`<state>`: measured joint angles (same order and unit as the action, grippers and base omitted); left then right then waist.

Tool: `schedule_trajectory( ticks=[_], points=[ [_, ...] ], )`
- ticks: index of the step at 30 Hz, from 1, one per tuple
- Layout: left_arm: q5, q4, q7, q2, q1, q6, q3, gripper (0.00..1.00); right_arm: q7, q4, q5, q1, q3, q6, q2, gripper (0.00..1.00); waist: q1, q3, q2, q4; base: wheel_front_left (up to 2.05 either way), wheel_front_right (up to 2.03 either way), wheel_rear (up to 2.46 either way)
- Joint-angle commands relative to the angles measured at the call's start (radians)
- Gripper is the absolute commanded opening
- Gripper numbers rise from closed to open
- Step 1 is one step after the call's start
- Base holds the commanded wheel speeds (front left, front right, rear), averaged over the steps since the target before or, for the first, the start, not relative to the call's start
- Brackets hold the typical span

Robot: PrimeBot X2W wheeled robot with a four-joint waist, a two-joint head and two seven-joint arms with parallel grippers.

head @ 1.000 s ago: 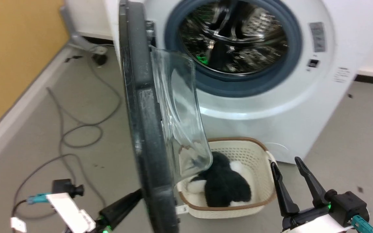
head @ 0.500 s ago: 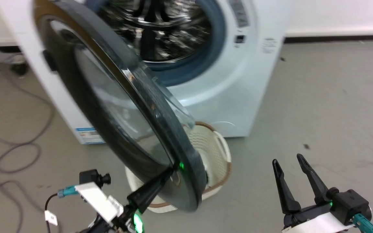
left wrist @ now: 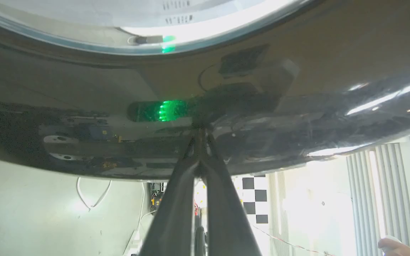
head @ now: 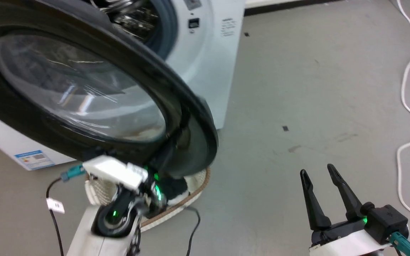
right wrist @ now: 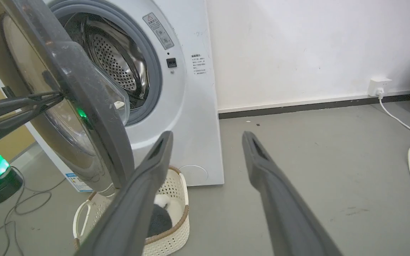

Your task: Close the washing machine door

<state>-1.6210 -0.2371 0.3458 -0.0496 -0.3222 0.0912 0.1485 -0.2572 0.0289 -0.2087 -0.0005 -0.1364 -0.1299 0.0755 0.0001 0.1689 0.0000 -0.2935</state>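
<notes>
Half closed now: washing machine door (head: 80, 89), edge-on a second ago, fills upper left. My left gripper (left wrist: 200, 134) pushes its rim, fingers together; right gripper (head: 317, 170) spread, idle.

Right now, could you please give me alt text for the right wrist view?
The washer door stands half open, the shut left claw touching its outer face. The right claw is open in front; a basket sits under the door.
</notes>
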Motion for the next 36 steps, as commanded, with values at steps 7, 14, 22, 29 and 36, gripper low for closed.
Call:
schedule_trajectory(
  ticks=[7,14,22,29,36],
  points=[
    [0.014,-0.116,-0.169,-0.001,-0.156,0.025,0.035,0.0,-0.005,-0.003,-0.003,-0.011,0.0,-0.001,-0.014,1.0,-0.0001,0.019,0.0,-0.019,0.0,0.0,0.0],
    [-0.026,-0.176,-0.223,-0.001,-0.23,0.037,0.105,0.0,-0.005,0.002,-0.001,-0.019,-0.006,-0.001,-0.018,1.0,-0.0001,0.011,0.0,0.026,0.0,0.0,0.0],
    [0.055,-0.093,-0.161,-0.061,-0.105,0.039,0.201,0.0,-0.005,0.01,0.001,0.0,0.004,-0.001,-0.018,1.0,-0.0001,-0.051,0.0,0.106,0.0,0.0,0.0],
    [0.312,0.072,-0.236,-0.253,0.084,0.039,0.337,0.0,-0.005,0.012,-0.003,0.03,0.018,-0.001,-0.006,1.0,-0.0001,-0.136,0.0,0.184,0.0,0.0,0.0],
    [0.662,0.045,-0.533,-0.386,0.142,-0.028,0.341,0.0,-0.005,0.001,-0.027,0.053,0.044,-0.001,-0.004,1.0,-0.0001,-0.175,0.0,0.262,0.0,0.0,0.0]
  ],
)
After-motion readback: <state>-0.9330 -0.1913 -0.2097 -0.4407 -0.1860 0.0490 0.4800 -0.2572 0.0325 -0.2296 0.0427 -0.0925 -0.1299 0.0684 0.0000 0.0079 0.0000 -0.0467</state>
